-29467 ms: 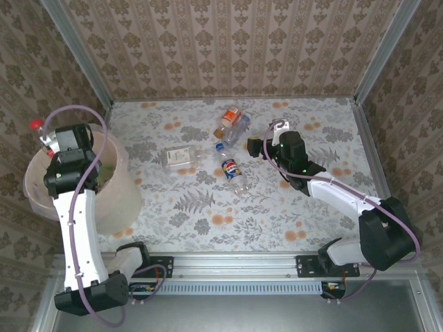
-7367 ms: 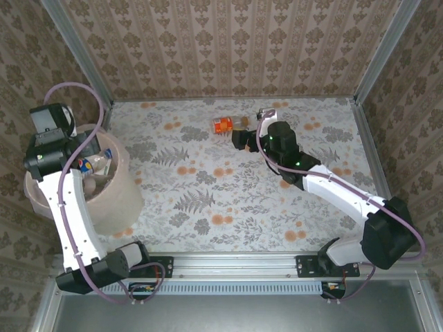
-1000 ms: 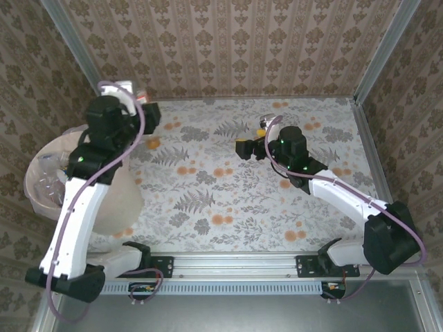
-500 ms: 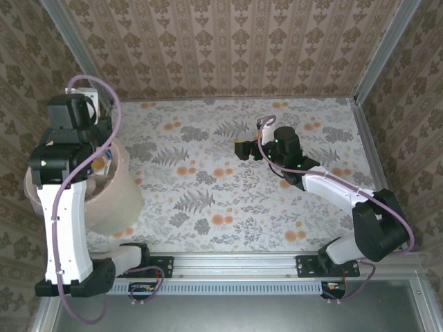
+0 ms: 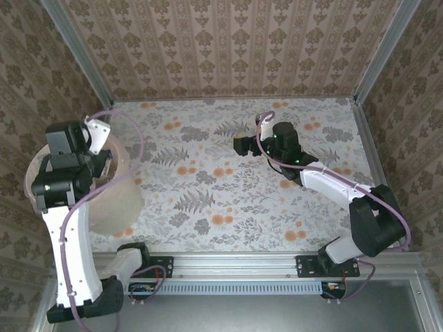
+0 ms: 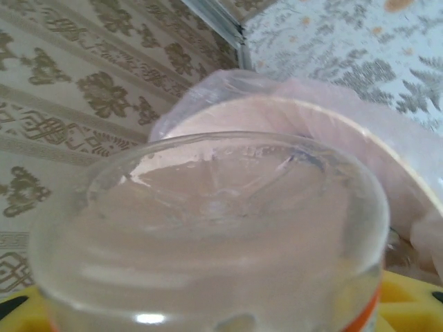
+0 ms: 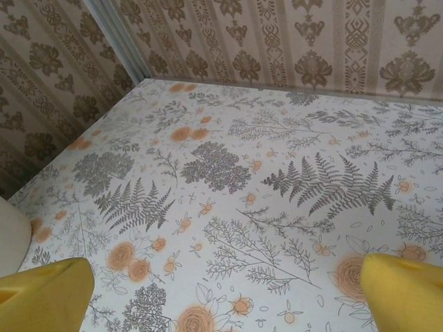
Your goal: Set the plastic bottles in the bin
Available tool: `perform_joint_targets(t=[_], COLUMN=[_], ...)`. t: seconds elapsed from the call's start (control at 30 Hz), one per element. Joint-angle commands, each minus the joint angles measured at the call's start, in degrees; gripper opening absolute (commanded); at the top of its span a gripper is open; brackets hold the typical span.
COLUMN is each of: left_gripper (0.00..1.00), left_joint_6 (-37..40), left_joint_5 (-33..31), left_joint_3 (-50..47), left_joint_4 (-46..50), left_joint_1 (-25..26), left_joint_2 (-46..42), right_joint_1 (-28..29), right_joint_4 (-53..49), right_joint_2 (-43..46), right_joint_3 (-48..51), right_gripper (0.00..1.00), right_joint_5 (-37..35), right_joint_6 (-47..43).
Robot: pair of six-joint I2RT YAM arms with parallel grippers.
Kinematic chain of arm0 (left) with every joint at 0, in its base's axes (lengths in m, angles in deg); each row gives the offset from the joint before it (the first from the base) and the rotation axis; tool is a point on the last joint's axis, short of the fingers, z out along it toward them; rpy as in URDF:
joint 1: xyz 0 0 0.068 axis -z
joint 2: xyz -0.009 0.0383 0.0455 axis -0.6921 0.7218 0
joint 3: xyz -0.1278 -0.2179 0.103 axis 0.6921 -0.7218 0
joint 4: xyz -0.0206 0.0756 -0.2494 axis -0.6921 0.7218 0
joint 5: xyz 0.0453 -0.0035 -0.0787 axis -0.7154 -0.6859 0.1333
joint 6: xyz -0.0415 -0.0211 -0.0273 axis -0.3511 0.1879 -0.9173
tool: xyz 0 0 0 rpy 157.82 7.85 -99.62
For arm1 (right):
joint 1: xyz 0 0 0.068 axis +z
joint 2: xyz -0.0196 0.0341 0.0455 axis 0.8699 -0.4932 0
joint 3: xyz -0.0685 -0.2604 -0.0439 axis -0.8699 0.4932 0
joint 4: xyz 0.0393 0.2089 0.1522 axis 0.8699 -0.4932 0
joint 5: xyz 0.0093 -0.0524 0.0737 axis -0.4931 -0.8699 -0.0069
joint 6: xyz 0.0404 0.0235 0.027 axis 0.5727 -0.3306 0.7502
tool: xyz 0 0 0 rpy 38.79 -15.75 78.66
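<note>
Bottle [image 6: 208,228] in hand: a clear one with an orange label edge, gripped by my left tool [image 6: 214,308] with its jaws partly closed around it. Its base faces the wrist lens, and it hangs by the lined rim of the bin [image 6: 332,128]. I judge that a release from here should drop it inside. Its neck and cap are hidden behind its own bulk. My right tool [image 7: 221,294] stands spread wide and empty over the flowered tabletop [image 7: 228,173], out of the way. From above, my left arm covers the bin's mouth, so I cannot make out what lies inside.
</note>
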Motion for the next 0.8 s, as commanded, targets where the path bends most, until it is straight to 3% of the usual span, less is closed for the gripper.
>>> perform_joint_targets(t=[0.0,0.23,0.53,0.63,0.77], left_gripper=[0.61,0.88,0.89,0.92,1.00], left_joint_6=[5.53,4.64,-2.02,-9.43,-20.95], left_joint_5=[3.95,5.35,9.84,11.59,19.26], left_joint_3=[-2.14,0.60,4.39,7.01,9.74], left_joint_4=[-1.80,-0.41,-3.13,-4.08,-6.65], left_joint_1=[-0.46,-1.02,-4.73,-5.28,-4.75], left_joint_2=[-1.23,2.76,3.66,5.36,5.98], right_joint_1=[-0.38,-0.38,-0.73,-0.72,-0.71], right_joint_4=[-0.18,0.39,0.39,0.40,0.21], right_joint_2=[-0.97,-1.08,-0.58,-0.46,0.37], right_joint_3=[-1.82,-1.17,0.02,0.15,0.79], right_gripper=[1.00,1.00,1.00,1.00,1.00], right_joint_5=[1.13,1.18,1.01,1.03,-0.09], right_joint_6=[-0.95,-0.84,-1.04,-0.70,-0.17])
